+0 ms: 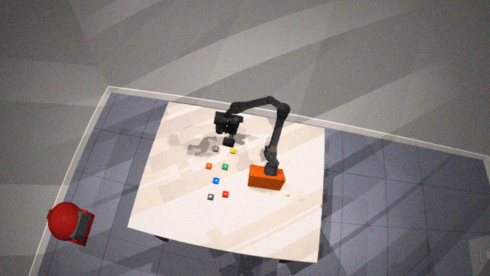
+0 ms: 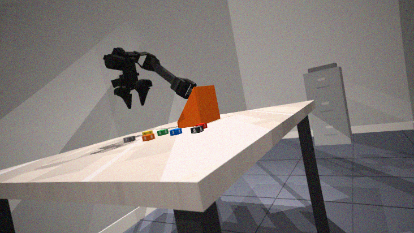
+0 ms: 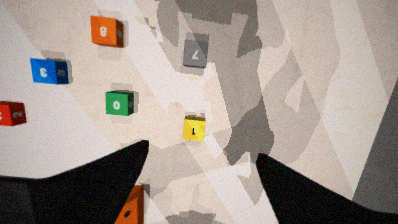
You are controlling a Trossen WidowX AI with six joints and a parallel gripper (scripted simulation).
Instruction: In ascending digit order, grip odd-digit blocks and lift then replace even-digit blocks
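Note:
My gripper point(image 1: 228, 141) point(image 2: 136, 106) point(image 3: 204, 152) is open and empty, pointing down high above the table near the yellow block. The yellow block point(image 1: 233, 151) point(image 2: 147, 132) point(image 3: 194, 129) shows 1. The green block point(image 1: 225, 167) point(image 2: 162, 132) point(image 3: 119, 103) shows 0. The blue block point(image 1: 215, 180) point(image 2: 175, 132) point(image 3: 45, 71) shows 3. The grey block point(image 1: 215, 149) point(image 2: 129, 139) point(image 3: 195, 52) shows 7. The orange block point(image 1: 208, 165) point(image 2: 148, 137) point(image 3: 104, 31) shows 8. The red block point(image 1: 225, 194) point(image 2: 204, 125) point(image 3: 11, 114) is cut off in the wrist view, digit unclear. The black block point(image 1: 210, 196) point(image 2: 197, 129) has no readable digit.
The orange arm base point(image 1: 264, 181) point(image 2: 202, 107) point(image 3: 134, 207) stands on the table point(image 1: 267, 222) point(image 2: 121, 170), to the right of the blocks in the top view. A red chair-like object point(image 1: 65, 221) and a grey cabinet point(image 2: 328, 107) stand off the table.

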